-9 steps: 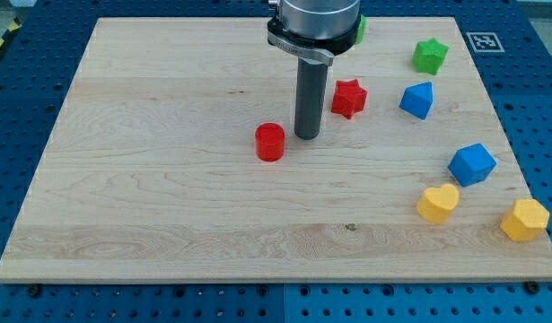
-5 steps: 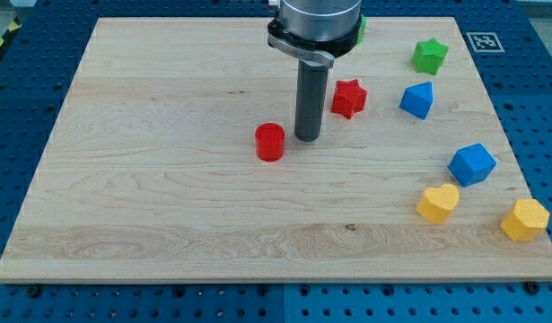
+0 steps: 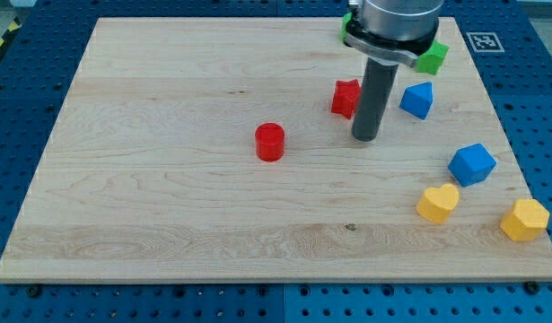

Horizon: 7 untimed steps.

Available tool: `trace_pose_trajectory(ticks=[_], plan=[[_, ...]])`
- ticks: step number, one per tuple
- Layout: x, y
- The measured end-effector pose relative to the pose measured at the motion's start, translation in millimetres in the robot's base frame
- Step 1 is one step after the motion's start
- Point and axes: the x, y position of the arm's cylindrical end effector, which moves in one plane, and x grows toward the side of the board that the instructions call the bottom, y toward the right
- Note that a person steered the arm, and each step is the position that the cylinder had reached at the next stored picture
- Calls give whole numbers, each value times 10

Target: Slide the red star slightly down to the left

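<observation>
Resting my tip (image 3: 365, 138) just right-near of red star (image 3: 345, 98), rod partly hiding it; no pincer fitted. Bare table (image 3: 168, 197) left; red cylinder (image 3: 269, 142) left-near.

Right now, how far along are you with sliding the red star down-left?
Done: my tip has crossed from the red star's left to its right side, so a leftward push is now possible. In hand: the dark rod overlaps the red star block on its right, the tip ending just below it. Left: the push itself; the star sits about where it was, well up-right of the red cylinder on the wooden board.
</observation>
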Motion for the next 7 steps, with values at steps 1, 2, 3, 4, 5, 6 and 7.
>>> trace_pose_trajectory(ticks=[1,2,3,4,5,6,7], plan=[[0,138],[-173,178],[-625,188],[-647,189],[-572,-270],[-524,-973],[-403,-1448]])
